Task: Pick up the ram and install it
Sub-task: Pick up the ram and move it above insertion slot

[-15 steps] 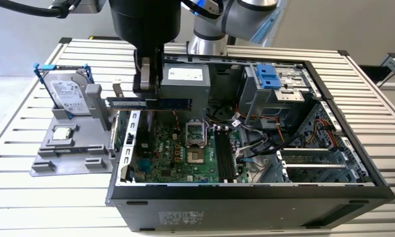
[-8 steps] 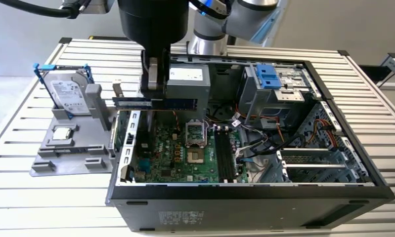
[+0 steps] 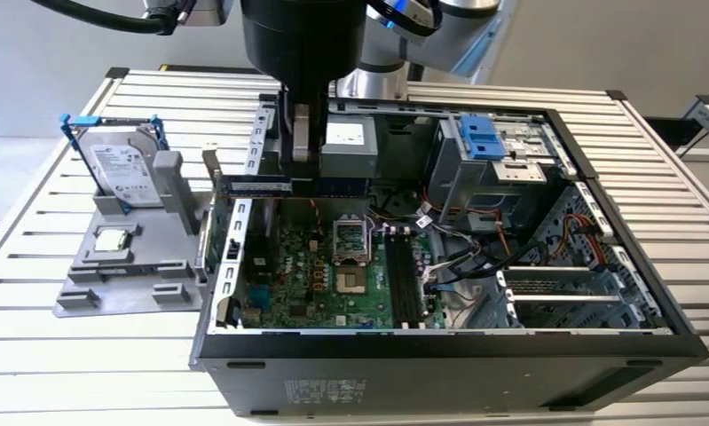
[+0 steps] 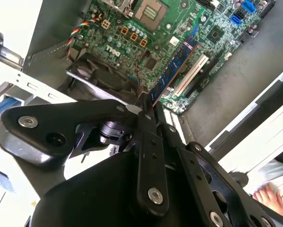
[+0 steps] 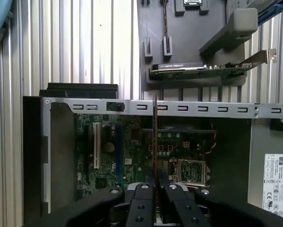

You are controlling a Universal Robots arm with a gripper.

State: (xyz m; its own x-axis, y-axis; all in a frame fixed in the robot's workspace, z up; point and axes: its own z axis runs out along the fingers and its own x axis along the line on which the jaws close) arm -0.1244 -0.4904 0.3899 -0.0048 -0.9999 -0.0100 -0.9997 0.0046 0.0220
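Claw (image 3: 303, 174) clamped on the thin blue-green ram stick (image 3: 254, 186), lying nine-to-three in the exterior view; long black memory slots (image 3: 402, 275) at five o'clock, running twelve-to-six.

Robotics laboratory: open black desktop computer case (image 3: 449, 373) on slatted aluminium desk (image 3: 70, 373); grey plastic parts fixture (image 3: 123, 288) at centre left.

Dark blue ram (image 4: 172, 71), green motherboard (image 4: 200, 29)
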